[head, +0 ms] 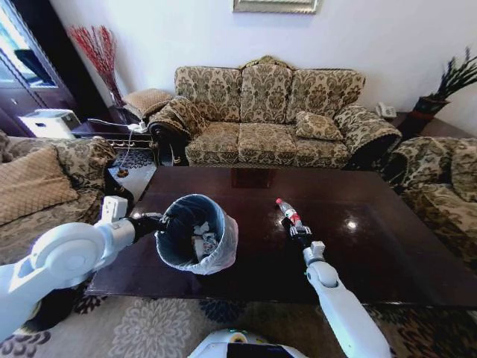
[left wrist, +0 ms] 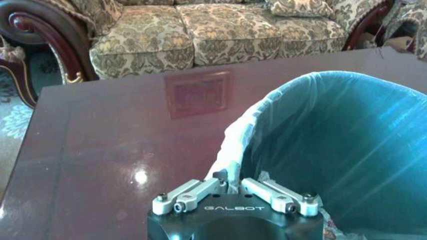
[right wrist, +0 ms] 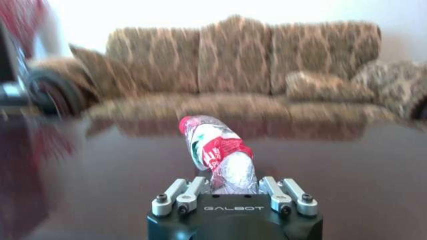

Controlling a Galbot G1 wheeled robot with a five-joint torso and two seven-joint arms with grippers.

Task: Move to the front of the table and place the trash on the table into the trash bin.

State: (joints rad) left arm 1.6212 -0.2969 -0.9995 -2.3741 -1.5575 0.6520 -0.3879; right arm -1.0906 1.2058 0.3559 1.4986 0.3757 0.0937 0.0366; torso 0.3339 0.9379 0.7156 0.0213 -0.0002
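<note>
The right gripper [right wrist: 233, 186] was clamped on the clear plastic bottle [right wrist: 217, 150], its fingers [right wrist: 189, 190] pressed against either side of the bottle's lower end, so that the red label and red cap pointed away from the wrist toward the sofa [right wrist: 240, 60]. In the head view the same gripper [head: 300, 230] hung over the middle of the table [head: 373, 246], with the bottle [head: 288, 213] slanting up and away from it (cap end farthest from the robot); whether the bottle touched the wood could not be told. The right arm reached in from the near edge of the table.

The left gripper [left wrist: 233, 186] was closed on the rim of the trash bin [left wrist: 347, 150], pinching the whitish bag liner where it folded over the edge. From the head view this gripper [head: 154, 222] held the bin [head: 197, 233] at its left side, tilted so that its mouth faced the camera, over the near left part of the table. Inside lay crumpled white scraps [head: 203, 237] against the dark lining. The bin was well apart from the bottle, with bare glossy tabletop between them.

Beyond the table stood the patterned sofa [head: 268, 112], an armchair [head: 440, 175] to the right, and a floral rug [head: 149, 328] under the near edge.
</note>
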